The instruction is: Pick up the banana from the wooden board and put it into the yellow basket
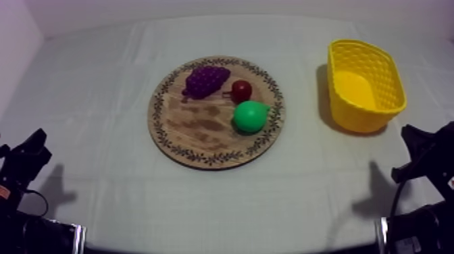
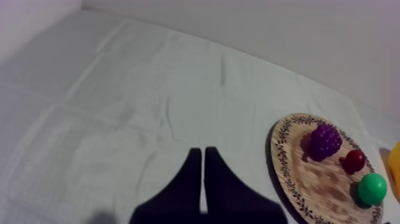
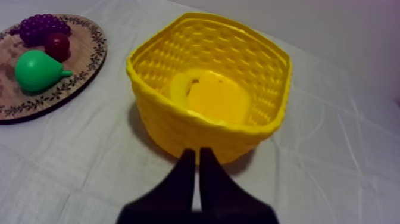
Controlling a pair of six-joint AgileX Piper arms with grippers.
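Note:
The banana (image 3: 205,95) lies curled on the floor of the yellow basket (image 3: 178,128), which stands at the table's right (image 1: 368,108). The round wooden board (image 1: 196,132) in the middle carries a bunch of purple grapes (image 1: 206,80), a small red fruit (image 1: 241,90) and a green pear (image 1: 250,116). My right gripper (image 3: 197,152) is shut on nothing, its tips just short of the basket's near wall; it sits low at the right (image 1: 415,145). My left gripper (image 2: 203,152) is shut on nothing over bare cloth, left of the board (image 2: 297,179), low at the left (image 1: 30,152).
Grey-white cloth (image 1: 101,94) covers the table, with open room left of the board and along the front. A wall rises behind the table's far edge.

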